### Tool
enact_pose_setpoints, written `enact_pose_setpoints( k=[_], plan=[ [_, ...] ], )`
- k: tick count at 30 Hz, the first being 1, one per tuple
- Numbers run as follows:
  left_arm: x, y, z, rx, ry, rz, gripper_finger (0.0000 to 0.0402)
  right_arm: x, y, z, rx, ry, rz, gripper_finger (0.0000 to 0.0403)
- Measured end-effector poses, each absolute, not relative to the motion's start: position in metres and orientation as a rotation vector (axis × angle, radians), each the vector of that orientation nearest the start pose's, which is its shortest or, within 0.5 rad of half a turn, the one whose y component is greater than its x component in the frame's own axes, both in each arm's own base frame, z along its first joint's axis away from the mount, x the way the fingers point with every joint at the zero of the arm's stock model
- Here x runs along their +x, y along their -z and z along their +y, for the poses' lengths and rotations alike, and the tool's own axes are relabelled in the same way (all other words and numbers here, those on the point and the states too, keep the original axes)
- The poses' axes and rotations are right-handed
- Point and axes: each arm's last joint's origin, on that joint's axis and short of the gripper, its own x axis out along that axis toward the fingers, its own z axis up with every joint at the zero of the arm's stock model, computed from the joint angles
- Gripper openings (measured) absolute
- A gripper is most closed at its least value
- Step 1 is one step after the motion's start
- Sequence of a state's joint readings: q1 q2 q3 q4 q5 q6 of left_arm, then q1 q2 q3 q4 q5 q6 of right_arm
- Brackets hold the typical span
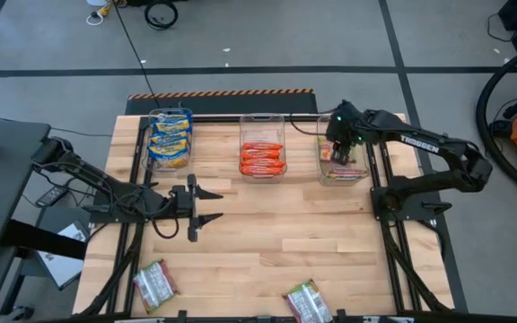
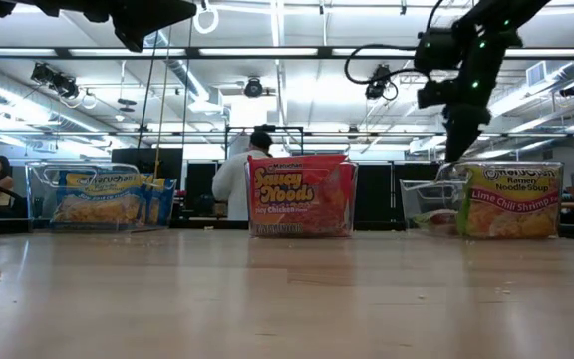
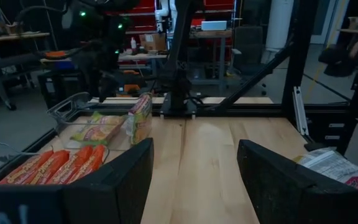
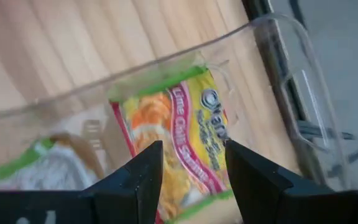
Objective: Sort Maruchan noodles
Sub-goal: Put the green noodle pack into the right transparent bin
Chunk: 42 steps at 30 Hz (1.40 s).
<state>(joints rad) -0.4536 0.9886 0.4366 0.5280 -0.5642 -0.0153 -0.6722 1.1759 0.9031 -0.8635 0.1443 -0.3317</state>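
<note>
hovered right claw (image 4: 188, 165) spread over lime packet (image 4: 179, 140) in right bin (image 1: 344, 172); left claw (image 1: 206, 203) spread, near table (image 1: 285, 233) middle.

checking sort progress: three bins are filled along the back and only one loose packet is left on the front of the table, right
Not quite: two loose packets remain at the front edge, one front-left and one front-centre-right, as the high view shows. The three bins along the back do hold packets: yellow-and-blue, orange-red, and lime chili shrimp.
</note>
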Motion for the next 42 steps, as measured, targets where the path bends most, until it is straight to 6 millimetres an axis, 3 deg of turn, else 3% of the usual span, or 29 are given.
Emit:
enact_pose_setpoints(
  k=[8, 14, 18, 21, 28, 36, 42],
  plan=[
    [0.194, -0.244, -0.073, -0.035, -0.130, 0.019, 0.0236, 0.165, -0.206, -0.189, 0.219, 0.578, 1.299, 0.0180],
    [0.194, -0.243, -0.073, -0.024, -0.129, 0.035, 0.0236, 0.160, -0.186, -0.212, 0.446, 0.768, 1.248, 0.0177],
    [0.194, -0.243, -0.073, -0.014, -0.130, 0.036, 0.0236, 0.157, -0.185, -0.215, 0.714, 0.953, 1.128, 0.0174],
    [0.194, -0.243, -0.073, -0.012, -0.144, 0.036, 0.0236, 0.159, -0.187, -0.211, 0.810, 0.999, 1.076, 0.0171],
    [0.194, -0.243, -0.072, -0.018, -0.181, 0.033, 0.0236, 0.175, -0.183, -0.207, 0.818, 1.273, 0.983, 0.0158],
    [0.194, -0.239, -0.071, -0.003, -0.184, 0.064, 0.0236, 0.182, -0.163, -0.218, 0.894, 1.386, 0.913, 0.0138],
    [0.194, -0.239, -0.071, -0.027, -0.185, 0.063, 0.0236, 0.187, -0.154, -0.220, 0.941, 1.399, 0.904, 0.0092]
  ],
)
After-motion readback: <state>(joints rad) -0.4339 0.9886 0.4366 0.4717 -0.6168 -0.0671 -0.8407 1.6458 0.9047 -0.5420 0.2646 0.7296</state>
